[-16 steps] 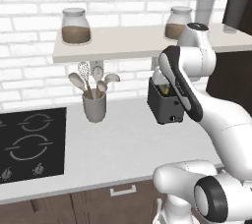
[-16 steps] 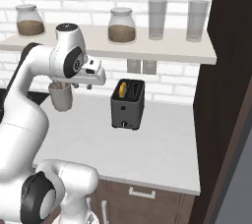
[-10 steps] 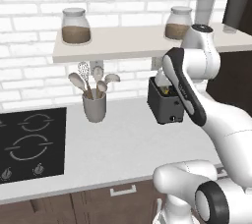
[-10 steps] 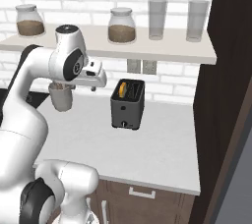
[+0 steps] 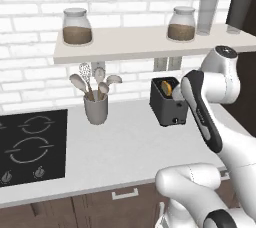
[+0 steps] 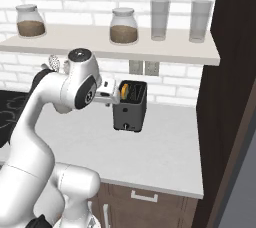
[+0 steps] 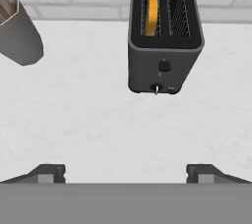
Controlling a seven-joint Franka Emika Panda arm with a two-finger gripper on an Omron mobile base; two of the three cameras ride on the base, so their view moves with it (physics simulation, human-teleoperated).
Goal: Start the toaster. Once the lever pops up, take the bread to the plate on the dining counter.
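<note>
My wide-open two-finger gripper [image 7: 126, 171] hovers near the boxy dark grey toaster [image 7: 165, 36] on the white worktop [image 7: 98, 125], golden bread slice [image 7: 152, 5] in its slot: I judge starting it and everything afterwards remains.

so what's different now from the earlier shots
The arm has swung its hand closer to the toaster: in the right base view the wrist now nearly reaches the toaster's side, where earlier a gap showed. The claw is open and holds nothing. The toaster, the bread in its slot, the utensil cup and the shelf jars stayed put.
</note>
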